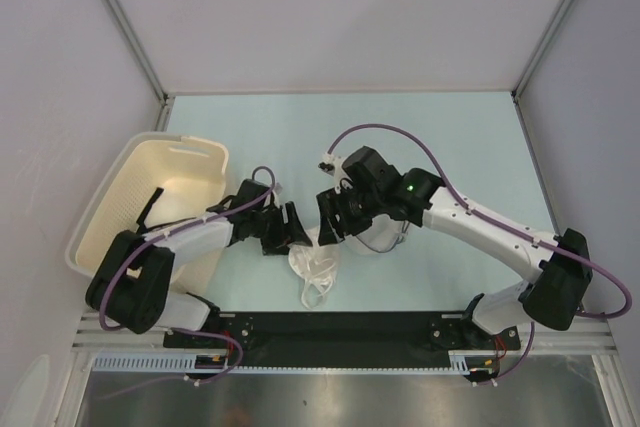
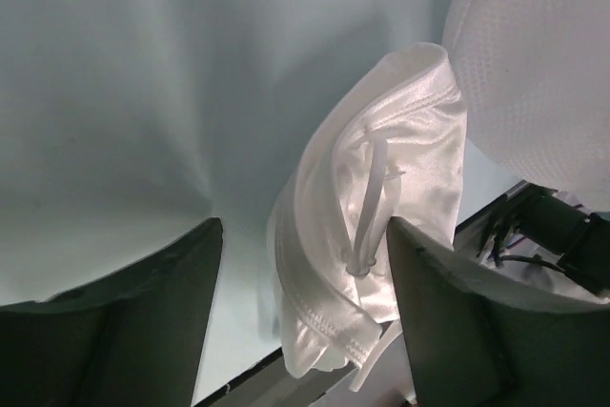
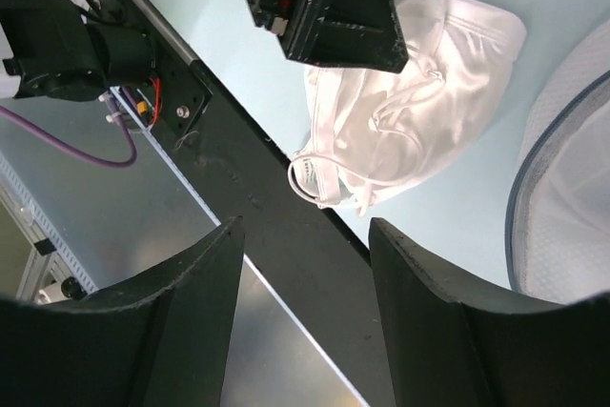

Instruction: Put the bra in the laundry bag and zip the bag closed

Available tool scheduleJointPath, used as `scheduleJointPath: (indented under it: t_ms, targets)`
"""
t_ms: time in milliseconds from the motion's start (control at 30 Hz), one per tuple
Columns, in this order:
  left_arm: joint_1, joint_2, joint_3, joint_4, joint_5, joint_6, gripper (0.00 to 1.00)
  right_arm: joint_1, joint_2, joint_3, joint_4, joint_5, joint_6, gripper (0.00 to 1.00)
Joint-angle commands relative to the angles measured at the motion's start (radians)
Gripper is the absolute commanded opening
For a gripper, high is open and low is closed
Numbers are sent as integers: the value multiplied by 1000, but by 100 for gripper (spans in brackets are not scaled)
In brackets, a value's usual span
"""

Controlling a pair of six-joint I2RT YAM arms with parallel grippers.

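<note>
The right arm's black two-finger tool (image 3: pixel 305 235), fingers spread with nothing between them, is seen above a black front rail (image 3: pixel 257 188). A crumpled shiny white satin bra (image 3: pixel 410 111) lies on the pale blue bench (image 3: pixel 467 235), one strap loop overlapping the rail. The left arm's black tool (image 3: pixel 329 7) overlaps its top. A grey-rimmed round white mesh laundry bag (image 3: pixel 572 188) lies just beside.

No legible text, label, brand, number or sign on the bra (image 3: pixel 419 111), the laundry bag (image 2: pixel 534 73), the basket (image 1: pixel 130 197) or the black rail (image 1: pixel 330 332). Nothing readable in any view.
</note>
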Motion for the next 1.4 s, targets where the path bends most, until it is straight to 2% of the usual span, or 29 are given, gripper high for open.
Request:
scheduleJointPath:
  t_ms: [0,67,100,167,200,267,300,333,400,500,700,933,1033,1067,1233,1267,1367]
  targets:
    - [6,56,41,72,86,56,61,12,-33,-41,22,-46,-27,61]
    - [8,69,32,81,94,48,50,37,-39,-65,46,-60,-59,63]
    - [9,71,29,84,94,47,38,52,-39,-97,57,-56,-71,64]
    - [14,50,11,93,85,33,28,96,-39,-128,85,-31,-108,64]
    - [23,37,2,96,68,16,17,110,-36,-163,100,-23,-117,64]
    - [34,-7,-32,116,48,-5,13,149,-25,-202,149,4,-130,63]
    - [46,-21,-43,124,36,-30,5,163,-7,-232,168,12,-130,62]
    - [52,-39,-55,131,15,-47,0,181,5,-243,186,65,-127,61]
    - [63,-82,-97,176,2,-105,0,239,25,-265,229,198,-98,57]
    - [63,-118,-150,245,-12,-169,0,276,41,-297,304,260,-39,58]
    - [63,-164,-213,302,-52,-222,0,301,84,-360,433,287,16,64]
    - [63,-219,-247,305,-84,-240,0,334,130,-437,571,362,116,60]
    - [63,-224,-252,306,-90,-239,0,348,168,-435,579,398,142,50]
    - [63,-224,-253,308,-93,-237,0,350,180,-434,577,412,160,43]
    - [63,-216,-256,306,-82,-220,0,353,217,-408,579,481,176,31]
    - [63,-217,-252,299,-84,-210,0,354,219,-397,565,489,174,22]
    - [63,-219,-236,267,-98,-167,0,356,200,-363,490,500,159,5]
